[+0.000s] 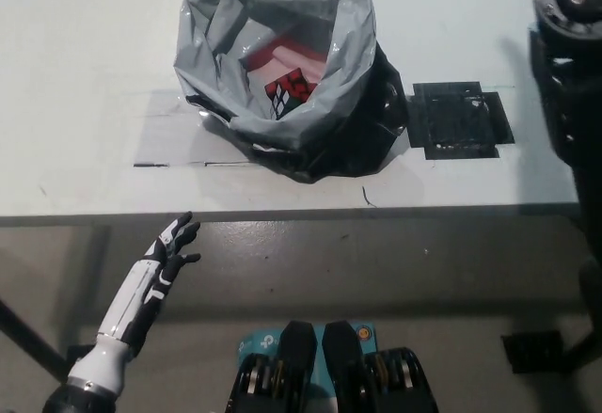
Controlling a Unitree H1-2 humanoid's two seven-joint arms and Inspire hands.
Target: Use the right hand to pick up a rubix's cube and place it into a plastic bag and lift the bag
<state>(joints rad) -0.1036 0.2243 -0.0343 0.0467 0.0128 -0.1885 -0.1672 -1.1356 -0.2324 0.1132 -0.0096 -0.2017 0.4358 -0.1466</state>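
My right arm [569, 84] runs along the picture's right edge, well right of the bag [282, 65]; its hand is out of view, so I cannot tell how it stands. My left hand [169, 255] hangs below the desk [85, 74] edge, down and left of the bag, fingers spread and holding nothing. The bag stands open on the desk, and the cube [289, 91] lies inside it on something pink [277, 55]. A black taped square [461, 119] sits just right of the bag.
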